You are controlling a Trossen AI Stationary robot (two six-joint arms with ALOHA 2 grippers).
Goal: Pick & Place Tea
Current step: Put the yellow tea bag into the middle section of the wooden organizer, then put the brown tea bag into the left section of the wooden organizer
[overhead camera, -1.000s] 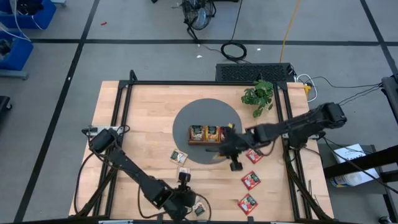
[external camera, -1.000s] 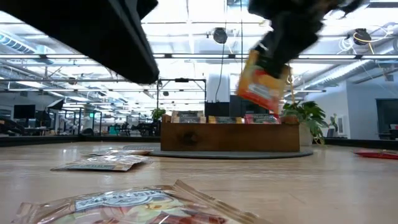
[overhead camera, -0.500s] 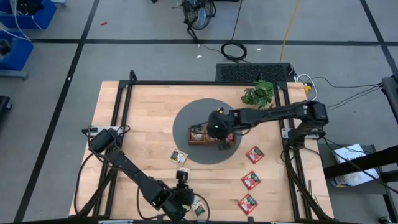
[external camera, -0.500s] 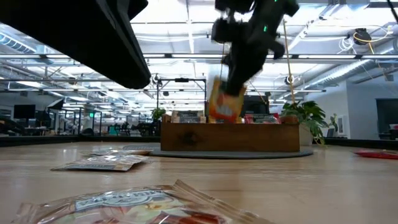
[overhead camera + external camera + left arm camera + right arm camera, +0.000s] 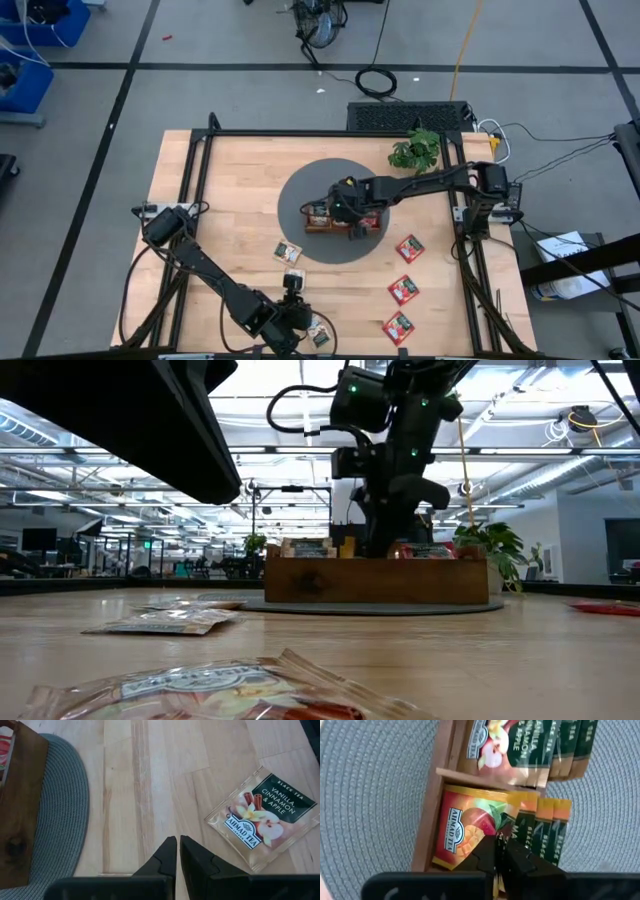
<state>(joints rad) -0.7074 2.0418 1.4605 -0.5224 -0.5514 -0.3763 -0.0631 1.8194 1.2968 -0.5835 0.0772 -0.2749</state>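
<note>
The right gripper (image 5: pixel 352 213) was seen lowered over the wooden tray (image 5: pixel 318 226) on the round grey mat (image 5: pixel 300 190) at the middle of the counter (image 5: pixel 230 180). In the right wrist view its fingers were nearly together, pinching the edge of an orange tea packet (image 5: pixel 465 835) that stood at the front of the row in the tray's middle compartment; whether the pinch had begun to ease could not be told. Pale packets (image 5: pixel 495 745) filled the neighbouring compartment.

The left gripper (image 5: pixel 177 851) was held low near the counter's front edge, its fingers together on nothing, just beside a pale loose packet (image 5: pixel 262 817).

Further packets lay loose on the counter: three red ones (image 5: pixel 403 290) to the right of the mat and a pale one (image 5: pixel 287 252) by the mat's front rim.

The packets were judged to be very light, thin and flexible, with a glossy wrapper likely to slip. A hold at one sealed edge seemed best, since a flat packet offers little else to pinch, and a loose one would probably slide under a push.
</note>
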